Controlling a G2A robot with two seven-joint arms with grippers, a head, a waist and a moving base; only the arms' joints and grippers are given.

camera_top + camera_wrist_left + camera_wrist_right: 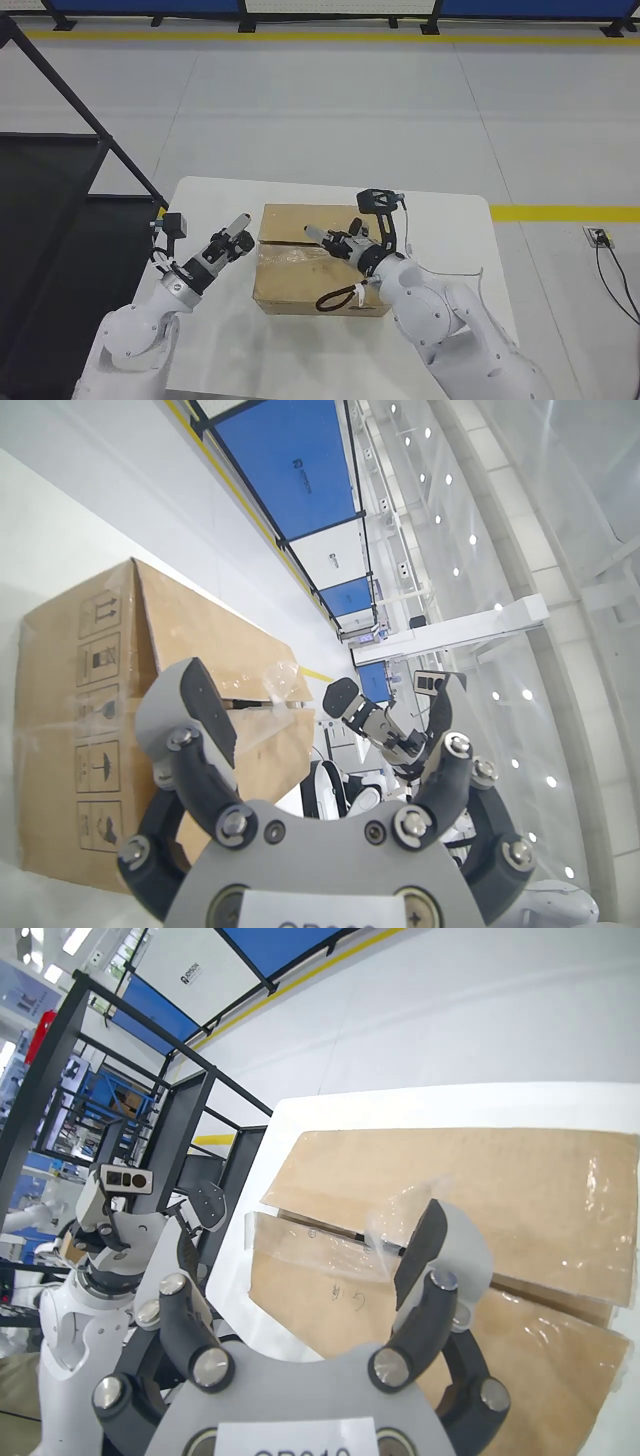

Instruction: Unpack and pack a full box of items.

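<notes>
What the box [290,285] holds cannot be seen. Its top flaps lie nearly shut, leaving only a narrow gap along the middle seam, where crumpled clear tape [325,1248] hangs loose (whether it holds either flap is hard to make out). In the top view the right arm covers the box's near right corner.

The left hand [240,232] hovers just beside the box's left end, level with the seam, its jaws spread wide with nothing between them. The right hand [322,238] hangs close above the seam on the box's top, also gaping and empty, with one pad just by the loose tape.

The box sits at the middle of a white desk [210,210]. Left of the box stands a black metal frame [103,140]. Beyond the box are pale floor, a yellow line [300,37] and blue panels [140,6].
</notes>
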